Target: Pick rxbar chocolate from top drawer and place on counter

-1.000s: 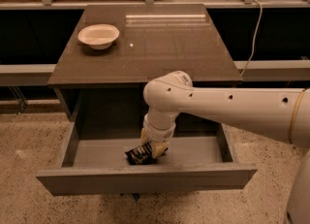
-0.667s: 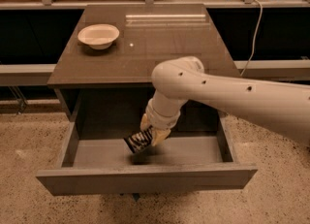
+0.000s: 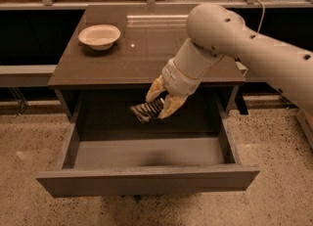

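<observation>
My gripper (image 3: 157,103) is shut on the rxbar chocolate (image 3: 146,110), a small flat black-wrapped bar with white lettering. It holds the bar tilted in the air, above the open top drawer (image 3: 146,177) and just below the front edge of the counter (image 3: 146,56). The drawer is pulled fully out and its grey floor shows bare. The white arm reaches in from the upper right over the counter's right side.
A white bowl (image 3: 99,36) sits on the counter at the back left. Dark cabinets and a low ledge run behind and to both sides. Speckled floor lies in front of the drawer.
The gripper has lifted the rxbar chocolate up off the drawer floor to about counter-edge height, and the arm has risen with it.
</observation>
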`<state>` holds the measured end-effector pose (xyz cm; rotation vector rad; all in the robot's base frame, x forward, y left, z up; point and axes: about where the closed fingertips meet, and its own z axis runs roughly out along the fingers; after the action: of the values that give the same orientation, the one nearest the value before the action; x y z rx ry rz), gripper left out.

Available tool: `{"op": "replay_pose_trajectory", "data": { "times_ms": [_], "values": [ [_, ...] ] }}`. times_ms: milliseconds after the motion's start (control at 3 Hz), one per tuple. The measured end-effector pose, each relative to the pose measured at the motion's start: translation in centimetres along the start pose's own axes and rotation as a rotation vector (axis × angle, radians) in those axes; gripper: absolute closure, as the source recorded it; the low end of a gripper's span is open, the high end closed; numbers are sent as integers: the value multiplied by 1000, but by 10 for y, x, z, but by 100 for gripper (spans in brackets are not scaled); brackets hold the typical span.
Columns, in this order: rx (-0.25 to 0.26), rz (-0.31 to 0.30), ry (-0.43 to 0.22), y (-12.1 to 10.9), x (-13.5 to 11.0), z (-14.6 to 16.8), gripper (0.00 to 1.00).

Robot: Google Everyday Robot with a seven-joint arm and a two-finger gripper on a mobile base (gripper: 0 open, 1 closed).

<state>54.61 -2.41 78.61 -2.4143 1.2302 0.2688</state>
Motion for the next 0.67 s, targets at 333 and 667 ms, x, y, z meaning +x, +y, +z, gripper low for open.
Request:
{"op": "replay_pose_trajectory", "data": {
  "times_ms": [333, 667],
  "values": [
    [8, 33, -2, -15, -4, -66, 100],
    [15, 96, 50, -35, 1, -101, 100]
  ]
}}
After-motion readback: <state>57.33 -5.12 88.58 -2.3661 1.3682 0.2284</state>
